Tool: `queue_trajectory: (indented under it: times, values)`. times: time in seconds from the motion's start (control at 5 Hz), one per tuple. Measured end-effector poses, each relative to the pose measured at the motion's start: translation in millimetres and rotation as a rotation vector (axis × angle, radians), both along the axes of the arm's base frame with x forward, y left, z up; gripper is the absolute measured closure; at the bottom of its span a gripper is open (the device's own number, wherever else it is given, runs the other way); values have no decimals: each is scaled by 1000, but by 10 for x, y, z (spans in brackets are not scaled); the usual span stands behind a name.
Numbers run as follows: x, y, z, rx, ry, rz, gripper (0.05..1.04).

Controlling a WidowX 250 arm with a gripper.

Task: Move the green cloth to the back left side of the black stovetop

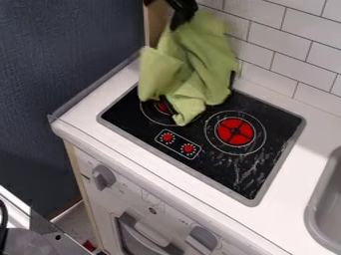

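Grey hardware (40,239) pokes in at the near left corner, next to the toy oven (93,199) with its chunky grey knobs. White counter (86,117) on top, dark blue wall (67,55) to the left, white tiles (293,45) at the far right. Black cooktop (266,117) is set into the counter, kinda scuffed at the near right, with red burners and two little red dials. Thin see-through strip (93,87) runs along the counter's left edge, and there's some white counter between the cooktop and the grey sink (311,214) over at the right. Can't tell what's behind the oven window. Gripper (178,21) is up at the far side, clamped on a green cloth (203,64) that droops over the left burner, partly covering it; can't tell if it touches down.
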State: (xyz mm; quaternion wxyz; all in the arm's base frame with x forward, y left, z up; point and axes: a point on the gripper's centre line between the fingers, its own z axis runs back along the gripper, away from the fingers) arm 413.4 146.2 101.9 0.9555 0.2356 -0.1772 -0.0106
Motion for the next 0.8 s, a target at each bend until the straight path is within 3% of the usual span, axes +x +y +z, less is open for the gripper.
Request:
queue_trajectory:
  times: [0.2, 0.4, 0.6, 0.8]
  values:
    - [-38, -16, 168, 29, 38, 74, 83]
    - [-110, 12, 240, -30, 88, 115, 83]
    - [-456, 135, -58, -281, 208, 128, 83]
    - [-597, 106, -112, -532, 201, 188, 83]
